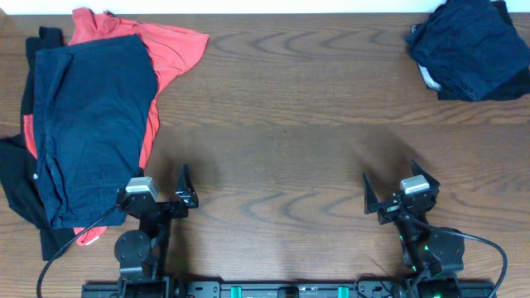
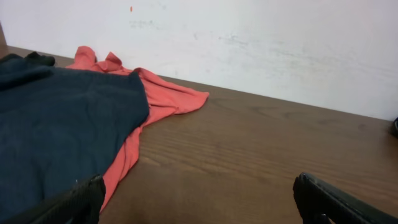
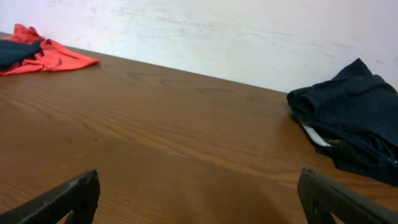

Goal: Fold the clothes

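A pile of unfolded clothes lies at the table's left: a navy garment (image 1: 95,124) on top of a red shirt (image 1: 170,45), with a black garment (image 1: 21,194) under them at the left edge. The navy garment (image 2: 59,124) and the red shirt (image 2: 168,96) also show in the left wrist view. A folded dark navy stack (image 1: 472,45) sits at the far right corner and shows in the right wrist view (image 3: 351,118). My left gripper (image 1: 159,189) is open and empty just right of the pile. My right gripper (image 1: 400,187) is open and empty at the front right.
The brown wooden table (image 1: 290,124) runs between the pile and the stack. A white wall (image 2: 261,37) stands behind the table's far edge. The arm bases (image 1: 281,288) sit at the front edge.
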Motion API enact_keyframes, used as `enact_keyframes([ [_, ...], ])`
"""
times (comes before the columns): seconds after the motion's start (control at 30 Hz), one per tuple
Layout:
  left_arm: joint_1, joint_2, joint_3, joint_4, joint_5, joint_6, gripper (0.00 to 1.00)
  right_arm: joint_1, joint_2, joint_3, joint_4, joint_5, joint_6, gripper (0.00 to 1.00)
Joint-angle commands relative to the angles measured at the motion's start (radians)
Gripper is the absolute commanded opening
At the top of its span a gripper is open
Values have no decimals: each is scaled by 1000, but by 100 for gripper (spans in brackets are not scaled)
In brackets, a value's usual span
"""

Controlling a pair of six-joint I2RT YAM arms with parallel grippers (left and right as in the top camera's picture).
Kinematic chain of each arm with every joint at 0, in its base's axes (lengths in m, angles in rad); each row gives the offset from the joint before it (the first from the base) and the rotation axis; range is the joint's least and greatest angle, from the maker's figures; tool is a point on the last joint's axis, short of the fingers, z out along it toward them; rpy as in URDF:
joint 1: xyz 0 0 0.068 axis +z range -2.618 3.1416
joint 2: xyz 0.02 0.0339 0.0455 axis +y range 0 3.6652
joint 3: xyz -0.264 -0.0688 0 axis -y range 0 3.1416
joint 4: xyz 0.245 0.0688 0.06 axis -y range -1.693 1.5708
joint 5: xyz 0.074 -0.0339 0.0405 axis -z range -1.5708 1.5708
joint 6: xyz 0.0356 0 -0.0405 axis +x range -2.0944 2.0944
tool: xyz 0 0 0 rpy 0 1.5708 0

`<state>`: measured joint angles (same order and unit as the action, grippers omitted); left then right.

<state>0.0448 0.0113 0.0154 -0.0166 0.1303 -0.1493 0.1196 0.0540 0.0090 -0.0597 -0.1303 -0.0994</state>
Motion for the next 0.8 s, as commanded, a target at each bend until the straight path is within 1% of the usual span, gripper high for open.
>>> enact_keyframes([
  [0.0,2,-1,-11,-43,-1,18,98,-8,-6,-3,-3,26,-11,99],
  [0.03,2,-1,-11,-44,-21,18,98,-8,-6,-3,-4,26,-11,99],
  [0.2,2,-1,-11,-44,-28,18,98,-8,-6,-3,8,79,-11,99],
  [0.63,2,-1,-11,-47,-39,18,98,-8,-6,-3,0,82,-11,99],
  [0.77,2,-1,-11,-47,-85,17,98,-8,-6,-3,0,82,-11,99],
])
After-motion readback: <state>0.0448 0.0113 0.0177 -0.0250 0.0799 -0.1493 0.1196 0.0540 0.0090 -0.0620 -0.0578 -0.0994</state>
